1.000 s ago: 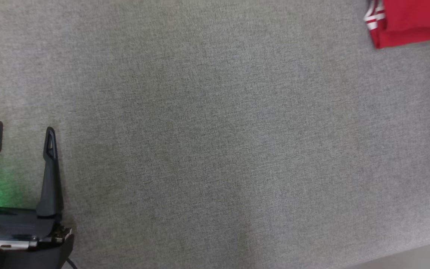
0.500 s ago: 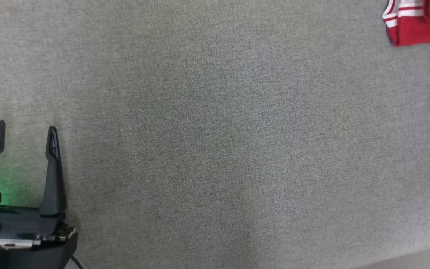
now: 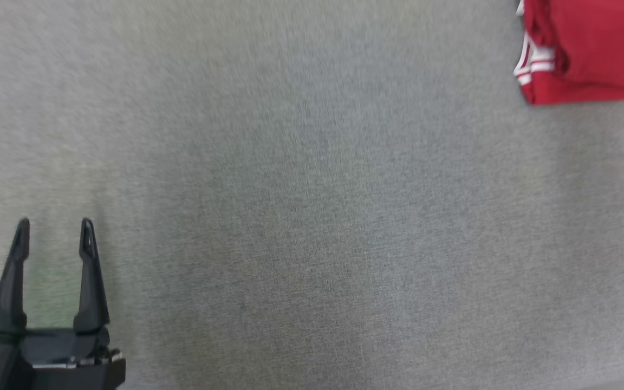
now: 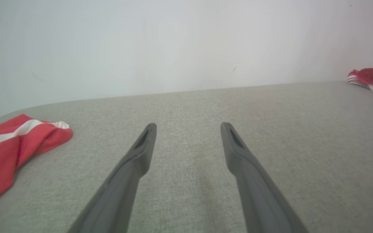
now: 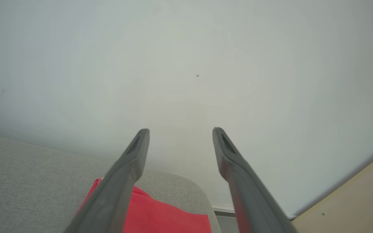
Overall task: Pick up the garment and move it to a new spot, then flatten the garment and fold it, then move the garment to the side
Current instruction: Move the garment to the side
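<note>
Two claws and two red garments with white stripes share one grey, fabric-covered desk [image 3: 312, 216]. The left claw [image 3: 54, 223] is over the near left part of the desk. Its two dark fingers stand well apart with nothing between them, and a green light glows at its base. The right claw [image 5: 180, 131] is also spread wide and empty, raised above the right part of the desk and pointing at a pale wall [image 5: 186, 64]. The folded garment [image 3: 599, 54] lies at the far right of the desk with its striped edge toward the left. It sits below the right claw, clear of that claw's fingertips. The second garment [image 4: 2, 155] lies loosely bunched on the desk to the left of the left claw, near it but not touching, and well apart from the folded garment.
</note>
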Tool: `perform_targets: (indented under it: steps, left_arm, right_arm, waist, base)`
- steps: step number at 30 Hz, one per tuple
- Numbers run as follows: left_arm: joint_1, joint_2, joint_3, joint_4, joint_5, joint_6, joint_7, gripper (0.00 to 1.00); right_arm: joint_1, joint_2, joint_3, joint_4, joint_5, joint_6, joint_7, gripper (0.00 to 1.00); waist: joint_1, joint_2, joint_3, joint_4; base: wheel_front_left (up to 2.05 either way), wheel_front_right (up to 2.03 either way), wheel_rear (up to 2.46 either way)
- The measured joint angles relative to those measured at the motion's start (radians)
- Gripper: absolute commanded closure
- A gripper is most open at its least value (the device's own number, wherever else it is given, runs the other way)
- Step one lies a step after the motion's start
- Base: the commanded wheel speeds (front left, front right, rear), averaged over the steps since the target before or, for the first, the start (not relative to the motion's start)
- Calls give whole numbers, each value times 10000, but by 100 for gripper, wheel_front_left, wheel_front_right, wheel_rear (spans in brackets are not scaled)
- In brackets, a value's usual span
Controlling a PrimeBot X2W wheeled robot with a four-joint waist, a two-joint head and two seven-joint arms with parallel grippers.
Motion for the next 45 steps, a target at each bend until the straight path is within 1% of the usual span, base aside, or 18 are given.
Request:
perform_targets:
  steps: [7,13,21,22,31,35,38,45]
  left_arm:
    - [669,-364,418,635,-84,6,-2,0]
    - [1110,-587,596,1051,-82,6,0,0]
    - [1362,-746,581,1494,-29,4,-2,0]
    - [1406,-761,593,1576,-8,2,0,0]
    - [1715,-832,660,1854,10,-6,0,0]
    - [1774,-876,654,1975,6,-6,-2,0]
    - [1800,-894,639,2104,6,-6,-2,0]
    - [1956,-932,633,2376,12,-8,-2,0]
  right_arm:
    - [1070,1089,431,-290,309,2,-606,0]
    - [2314,1879,380,-569,658,0,-1101,0]
    - [4443,2995,267,-1321,861,0,-1425,0]
    - [5018,3243,155,-1507,897,0,-1471,0]
    - [7367,4182,-483,-2416,1139,0,-1714,0]
    - [8309,4583,-573,-2790,1143,0,-1772,0]
    - [8727,4844,-662,-2989,1116,0,-1814,0]
    - [9458,5225,-721,-3110,1116,0,-1910,0]
  waist:
    - [-1,-1,-1233,188]
    - [-2,-2,-2255,376]
    - [-2,-3,-3320,701]
    - [-3,-3,-3532,778]
    - [-2,-2,-4264,946]
    - [-1,-2,-4441,938]
    - [0,-1,-4525,900]
    - [-1,-1,-4797,870]
  base:
    - [0,0,0]
    - [0,0,0]
    - [0,0,0]
    - [0,0,0]
    - [0,0,0]
    - [0,0,0]
    - [0,0,0]
    - [0,0,0]
